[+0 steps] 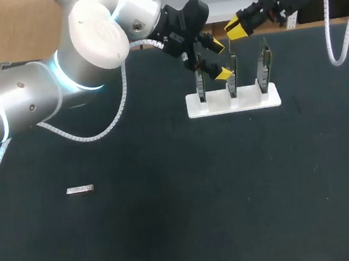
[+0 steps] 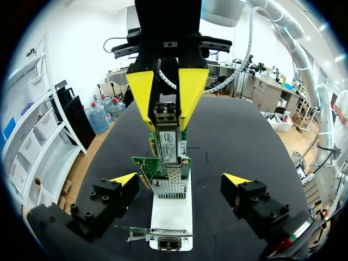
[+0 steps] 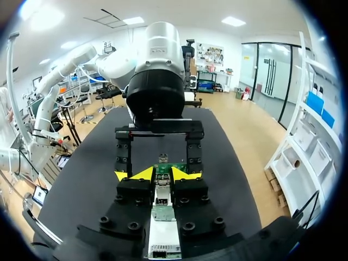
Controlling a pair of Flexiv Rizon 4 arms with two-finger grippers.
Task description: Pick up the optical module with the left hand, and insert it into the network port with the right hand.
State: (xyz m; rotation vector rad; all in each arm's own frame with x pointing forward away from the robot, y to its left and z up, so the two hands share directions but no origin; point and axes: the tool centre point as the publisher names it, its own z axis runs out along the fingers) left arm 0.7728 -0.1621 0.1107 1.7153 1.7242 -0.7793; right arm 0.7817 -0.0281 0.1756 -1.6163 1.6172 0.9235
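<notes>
My right gripper (image 3: 159, 174) is shut on a silver optical module (image 3: 161, 197), held lengthwise between its yellow tips. In the left wrist view the module (image 2: 167, 138) points down at the metal port of the middle network card (image 2: 169, 184), touching or just above it. Three cards stand upright in a white stand (image 1: 247, 102). My left gripper (image 1: 219, 59) is open and holds nothing. It faces the right gripper (image 1: 236, 28) across the stand, one finger on each side of the middle card (image 1: 233, 75). A second module (image 1: 80, 190) lies flat on the table at the left.
The black table top (image 1: 190, 205) stretches in front of the stand. My left arm's large white elbow (image 1: 96, 35) and its cable (image 1: 92, 135) lie over the back left of the table. The right arm's cable (image 1: 342, 46) hangs at the back right.
</notes>
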